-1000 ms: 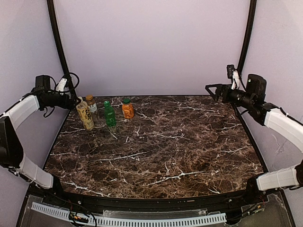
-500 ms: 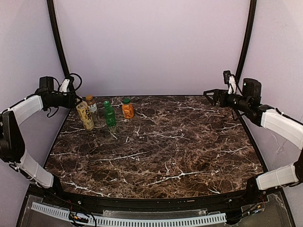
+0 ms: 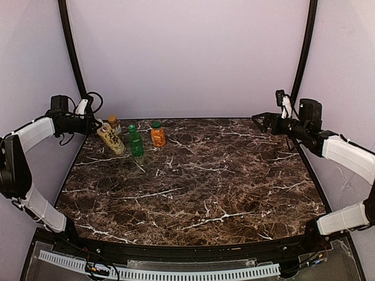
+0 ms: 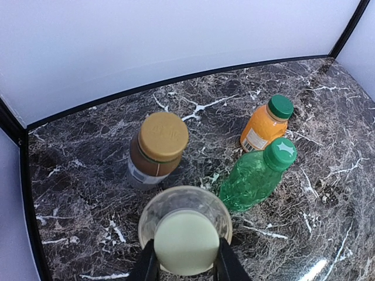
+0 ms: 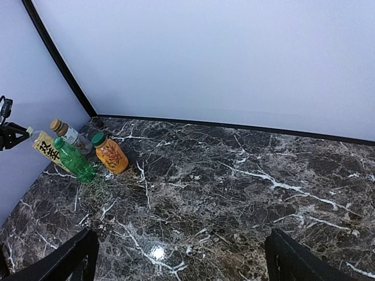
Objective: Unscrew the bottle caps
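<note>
**Left gripper clamped on the first cap; right gripper wide open and unloaded.**

At the upper left of the top view I have the left gripper closed on the cap of the pale yellow plastic bottle, which leans with its cap toward the gripper. The clear bottle with the brown cap, the all-green bottle and the squat orange bottle stand just beside it, all capped. The right gripper hangs at the right of the frame, well apart from all four. In my judgement nothing braces the yellow body, so a twist would only spin it. I would bring the right gripper across to clamp the body first, keeping clear of the neighbours. The dark brown marble-patterned tabletop is glossy and probably offers little friction. Plain lilac walls enclose the cell.
</note>
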